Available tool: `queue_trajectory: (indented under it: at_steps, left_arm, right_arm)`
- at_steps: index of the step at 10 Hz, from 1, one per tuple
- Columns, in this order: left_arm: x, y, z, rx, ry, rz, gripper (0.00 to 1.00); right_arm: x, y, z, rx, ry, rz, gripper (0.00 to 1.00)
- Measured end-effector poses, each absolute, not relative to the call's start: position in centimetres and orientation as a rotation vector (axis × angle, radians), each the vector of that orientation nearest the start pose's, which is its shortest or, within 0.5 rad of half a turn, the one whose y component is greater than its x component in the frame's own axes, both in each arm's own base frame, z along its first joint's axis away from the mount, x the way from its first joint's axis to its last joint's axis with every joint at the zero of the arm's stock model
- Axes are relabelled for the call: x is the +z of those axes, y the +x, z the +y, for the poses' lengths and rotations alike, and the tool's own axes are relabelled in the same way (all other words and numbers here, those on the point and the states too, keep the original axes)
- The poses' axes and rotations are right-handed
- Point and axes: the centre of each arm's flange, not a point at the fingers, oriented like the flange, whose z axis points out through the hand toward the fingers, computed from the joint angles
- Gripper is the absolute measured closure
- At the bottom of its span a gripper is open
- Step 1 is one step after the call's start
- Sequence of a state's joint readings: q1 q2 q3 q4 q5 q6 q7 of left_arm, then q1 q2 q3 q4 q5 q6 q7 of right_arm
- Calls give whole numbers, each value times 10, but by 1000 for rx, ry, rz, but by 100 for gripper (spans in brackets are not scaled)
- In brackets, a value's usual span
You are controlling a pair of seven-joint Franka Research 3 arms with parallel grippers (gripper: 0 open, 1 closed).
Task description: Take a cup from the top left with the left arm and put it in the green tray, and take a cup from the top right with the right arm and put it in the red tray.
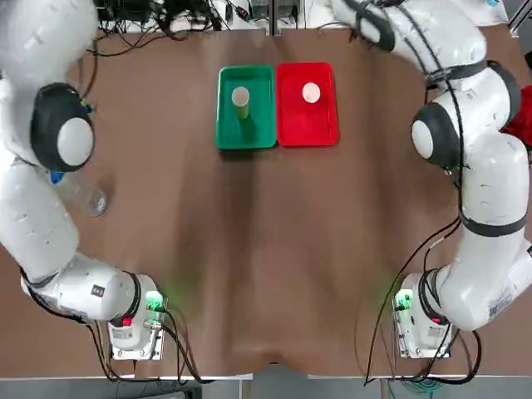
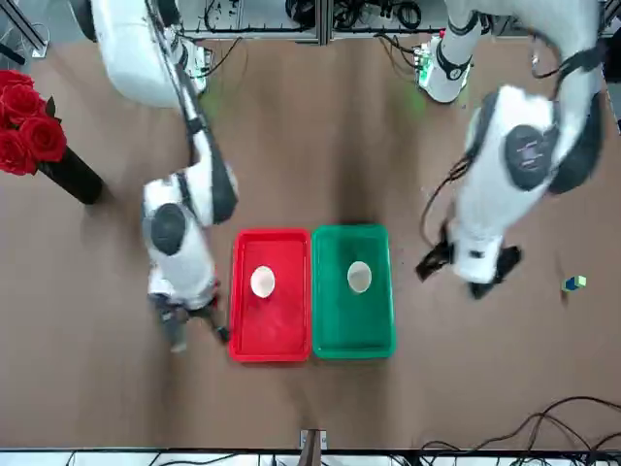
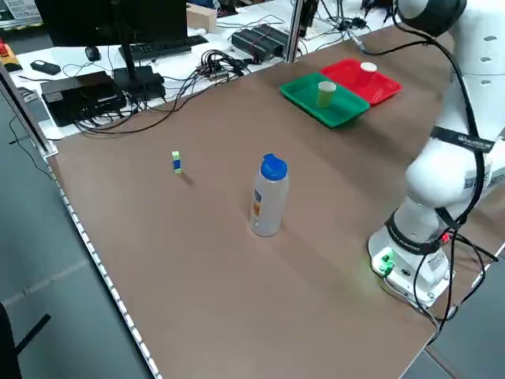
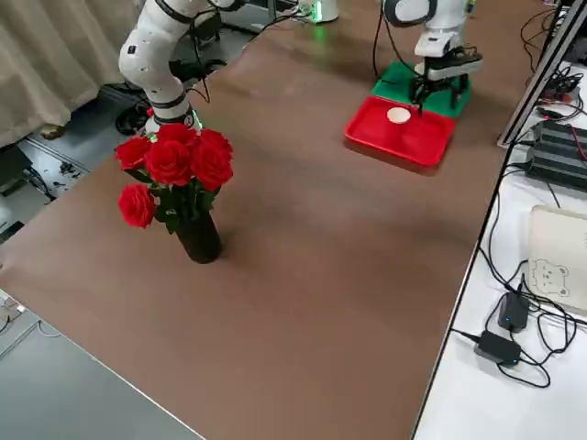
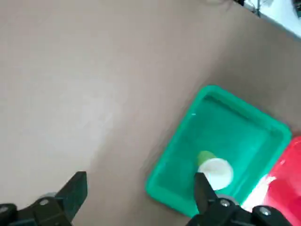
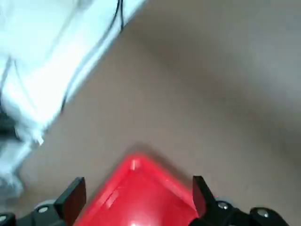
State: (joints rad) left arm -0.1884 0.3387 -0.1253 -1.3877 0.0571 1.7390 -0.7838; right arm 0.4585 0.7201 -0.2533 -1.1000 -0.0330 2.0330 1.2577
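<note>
Both cups look placed: the yellow-green cup stands in the green tray and the red cup stands in the red tray, trays touching side by side at the far middle of the surface. Your main risk now is a gripper or wrist clipping a tall cup or dragging a tray rim while pulling away, since both hover close beside the trays. Left gripper is spread wide and holds nothing, just left of the green tray; right gripper is also wide and empty, over the red tray's corner.
</note>
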Motion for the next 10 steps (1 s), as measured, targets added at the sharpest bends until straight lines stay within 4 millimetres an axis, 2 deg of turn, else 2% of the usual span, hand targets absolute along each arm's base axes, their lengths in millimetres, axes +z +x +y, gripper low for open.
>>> queue_trajectory:
  at_steps: [1,2,3,4,5,6,7,8,9,10]
  left_arm:
    - [539,631,-158,-34,-3065,-638,0]
    - [556,623,-130,-17,-3079,-560,0]
    - [571,613,-101,9,-3091,-474,0]
    - [584,602,-75,14,-3099,-377,0]
    - [592,589,-56,12,-3101,-308,0]
    - [599,577,-47,6,-3100,-272,0]
    - [602,571,-47,2,-3102,-236,0]
    - [603,568,-51,2,-3106,-174,0]
    - [602,568,-52,5,-3108,-122,0]
    - [602,568,-52,6,-3109,-109,0]
  right_arm:
    - [467,749,167,-570,-2713,1460,0]
    - [501,751,116,-631,-2727,1457,0]
    - [521,751,64,-655,-2776,1418,0]
    - [528,751,12,-657,-2846,1359,0]
    - [525,750,-38,-636,-2935,1273,0]
    - [518,746,-77,-594,-3029,1156,0]
    - [507,742,-108,-534,-3110,1005,0]
    - [497,736,-128,-467,-3153,861,0]
    - [495,725,-139,-414,-3167,758,0]
    - [505,707,-138,-374,-3167,697,0]
